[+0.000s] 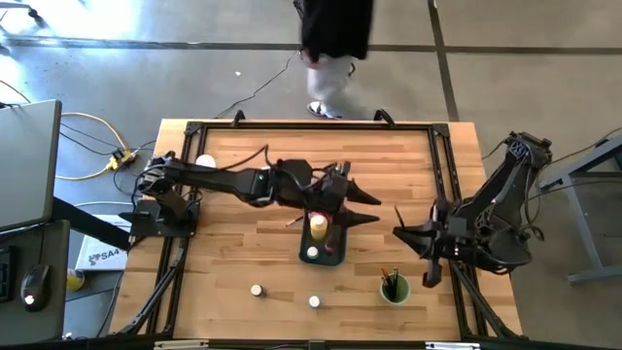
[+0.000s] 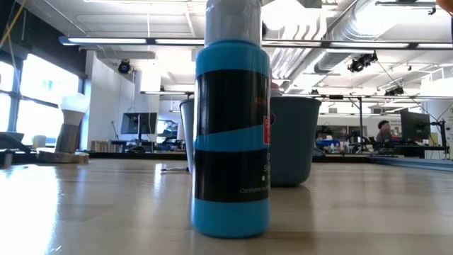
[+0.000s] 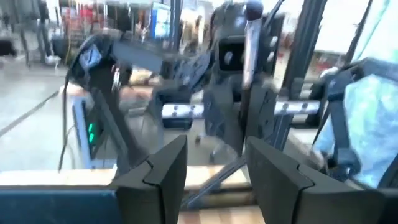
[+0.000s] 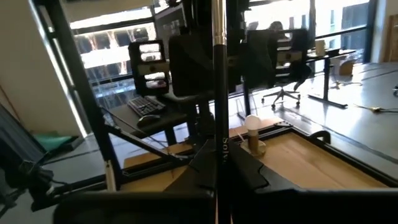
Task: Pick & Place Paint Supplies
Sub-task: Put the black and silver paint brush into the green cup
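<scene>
Paintbrush (image 4: pixel 217 81) clamped in right fingers (image 1: pixel 428 255) near table edge (image 1: pixel 466 214); left fingers (image 1: pixel 335 209) parted, empty.

A white flat box (image 1: pixel 98 255) on the floor beside the worktop's left edge bears dark letters reading "SA4". The blue bottle with a black label (image 2: pixel 231 138) carries pale small print beginning "Conforms", the rest too small to read.

A blue bottle (image 2: pixel 231 134) close to the low camera hid a middle strip of the table, its cap cut off above; the left wrist view was blurred.
</scene>
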